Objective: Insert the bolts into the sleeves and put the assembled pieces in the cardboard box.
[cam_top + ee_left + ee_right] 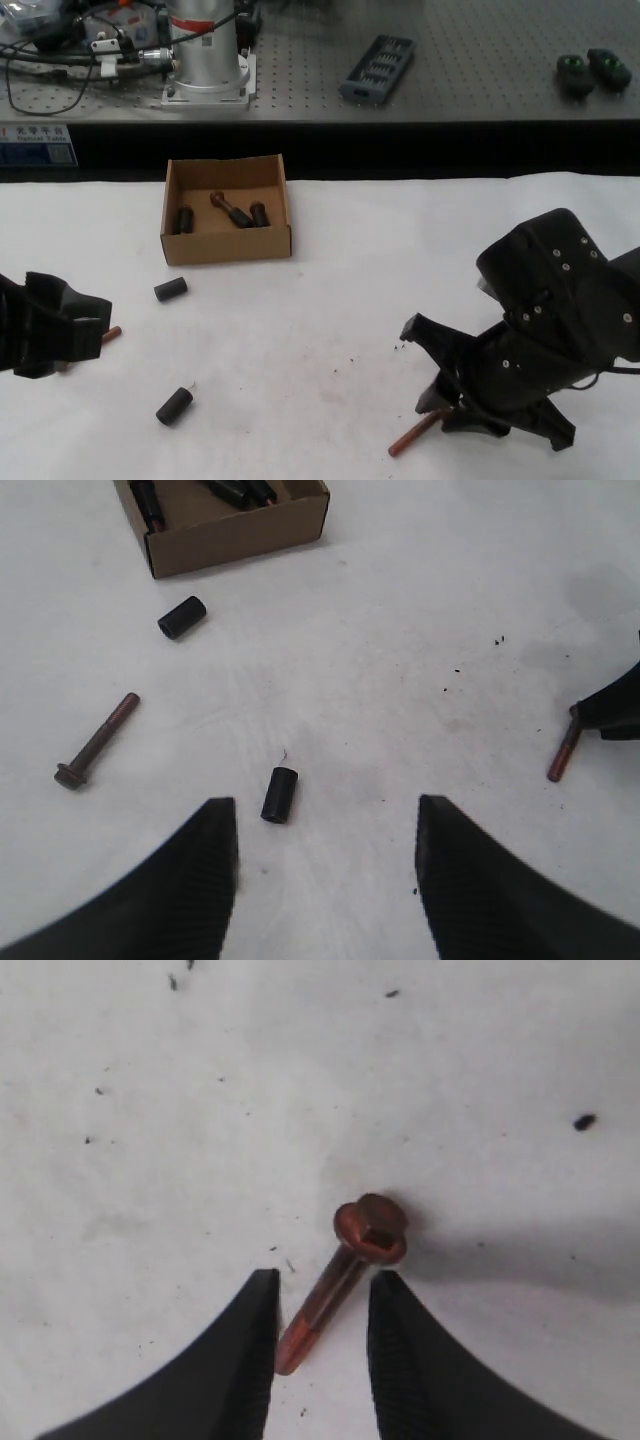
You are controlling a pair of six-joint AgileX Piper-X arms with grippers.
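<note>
Finding the task part done: the cardboard box (227, 245) holds one bolt seated in a sleeve (235, 213) and two more dark sleeves (185, 220), bolts unconfirmed. Outstanding on the worktop (320, 320) are two loose sleeves (171, 290) and two bolts; the right jaws stand released astride one bolt (345, 1265), the left jaws released and empty near the other bolt (97, 740).

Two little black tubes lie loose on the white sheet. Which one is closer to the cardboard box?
The far sleeve, just off the cardboard box's front left corner; the near sleeve lies much closer to the arms.
</note>
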